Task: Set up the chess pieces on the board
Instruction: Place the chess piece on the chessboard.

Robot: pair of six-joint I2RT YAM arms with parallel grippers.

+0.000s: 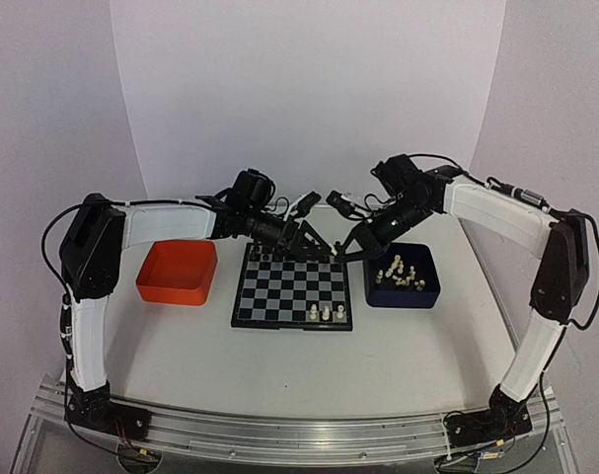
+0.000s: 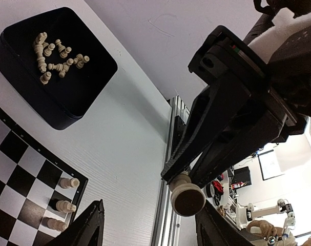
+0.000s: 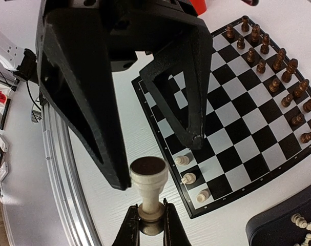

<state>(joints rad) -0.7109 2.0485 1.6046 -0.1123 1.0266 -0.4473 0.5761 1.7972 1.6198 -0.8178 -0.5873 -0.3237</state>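
The board [image 1: 289, 292] lies mid-table, with three cream chess pieces [image 1: 326, 313] on its near right squares; they also show in the left wrist view [image 2: 63, 206] and the right wrist view [image 3: 188, 179]. My right gripper [image 3: 151, 212] is shut on the head of a cream piece [image 3: 150, 184], its dark felt base pointing away from the gripper. My left gripper [image 2: 150, 218] is open, with its fingers [image 3: 86, 102] on either side of that piece [image 2: 187, 196]. Both grippers meet above the board's far right corner, the left [image 1: 317, 247] beside the right [image 1: 341, 254].
A dark blue tray [image 1: 424, 296] right of the board holds several cream pieces [image 1: 401, 274]. An orange tray [image 1: 176, 272] stands to the left. Dark pieces [image 3: 278, 61] fill the board's far rows. The table's metal rail [image 2: 168, 169] runs along the near edge.
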